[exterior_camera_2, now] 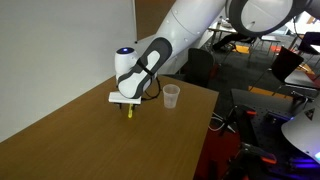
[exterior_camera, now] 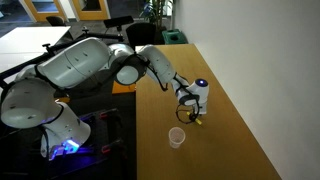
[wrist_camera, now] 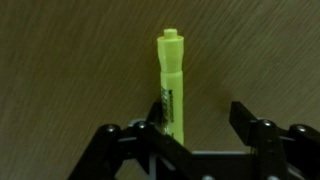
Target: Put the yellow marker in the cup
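Note:
The yellow marker lies on the wooden table between my gripper's fingers, close against one finger, with a wide gap to the other. The gripper is open and low over the table. In both exterior views only a small yellow bit of the marker shows under the gripper. The cup, small and translucent, stands upright on the table a short way from the gripper, near the table's edge.
The wooden table has a wall along one long side. Beyond its open edge are office chairs, other desks and the robot's base with blue lights.

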